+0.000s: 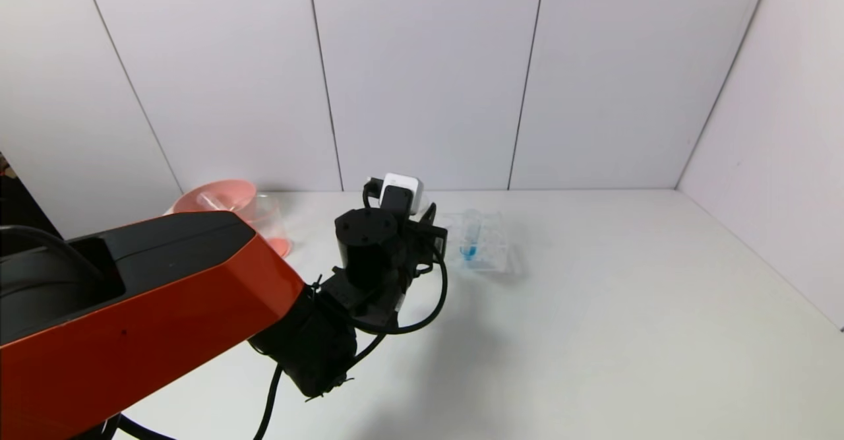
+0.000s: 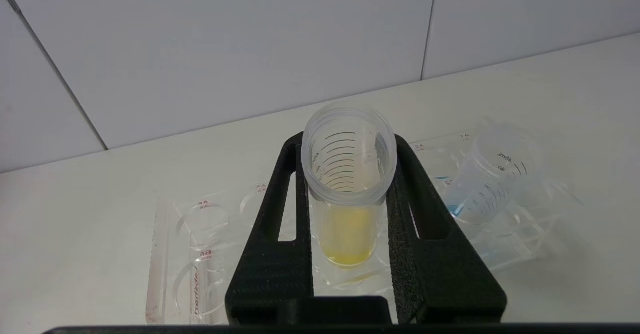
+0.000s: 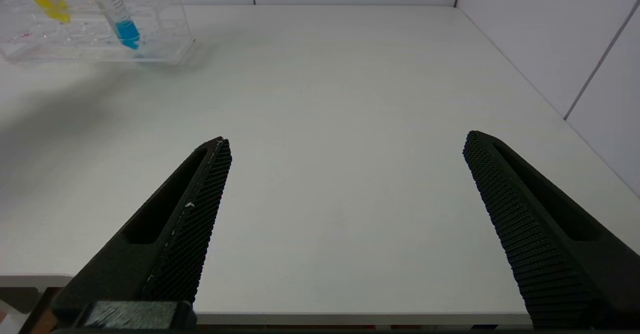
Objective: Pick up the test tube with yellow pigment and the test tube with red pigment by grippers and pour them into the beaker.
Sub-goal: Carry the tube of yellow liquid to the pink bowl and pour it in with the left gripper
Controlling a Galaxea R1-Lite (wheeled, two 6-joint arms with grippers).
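Now the left gripper point(image 2: 350, 214) has its jaws clenched on the yellow tube point(image 2: 348, 189), which sits in the rack point(image 2: 200, 254) near the far edge of the bench point(image 1: 593, 334). The step in hand seems to be the lifting out; next it calls for a straight pull up, then carrying to the beaker point(image 1: 267, 212) by the pink bowl point(image 1: 217, 196) at the far left. The right gripper point(image 3: 345, 214) waits released over the near edge. I count two tubes, the yellow one and one blue tube point(image 2: 487, 184); no red tube is seen.
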